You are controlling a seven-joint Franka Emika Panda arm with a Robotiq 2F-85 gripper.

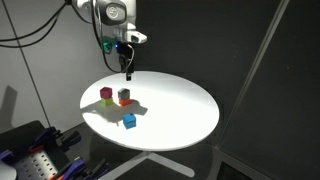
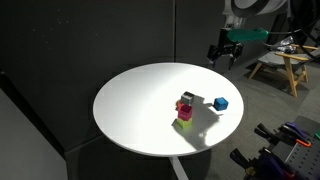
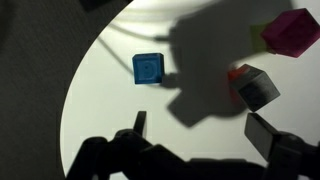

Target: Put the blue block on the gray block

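Blue block (image 3: pixel 148 68) untouched — jaws wide apart, empty

Arm (image 1: pixel 112 12): white, glossy, rounded housings, with a dark round cap on the last joint, shown in both exterior views.
Green part (image 2: pixel 246 35): bright green piece at the wrist, below the white casing; its exact form is too small to tell.
Gripper (image 1: pixel 128 70): black and compact.
Fingers (image 3: pixel 264 130): two, dark, matte, flat-sided and blocky in the wrist view. The body behind them is a dim silhouette.
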